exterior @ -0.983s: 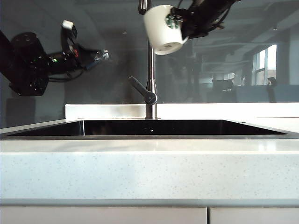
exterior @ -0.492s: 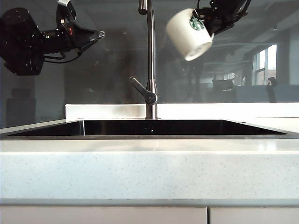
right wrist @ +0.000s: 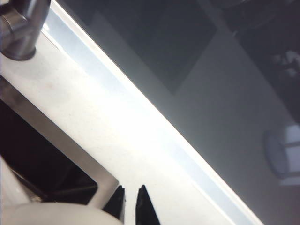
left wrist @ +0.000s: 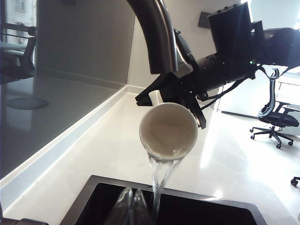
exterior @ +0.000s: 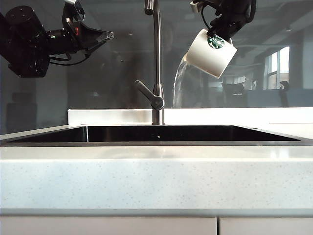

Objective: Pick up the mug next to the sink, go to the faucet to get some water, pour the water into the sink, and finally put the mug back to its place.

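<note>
The white mug with its green logo hangs tilted high to the right of the faucet, mouth to the left and slightly up. Water streams from its lip into the dark sink. My right gripper is shut on the mug from above and behind. In the left wrist view the mug's mouth faces the camera below the faucet spout, with water falling past it. My left gripper is shut and empty, high on the left, well apart from the mug. In the right wrist view the mug lies beside the right gripper.
A speckled white countertop runs along the front of the sink, with a white ledge and a dark glass wall behind. The faucet's lever handle juts left. An office chair stands far off in the left wrist view.
The right gripper has carried the mug rightwards away from the faucet spout and turned it, and water now pours out. The left arm has risen a little.
</note>
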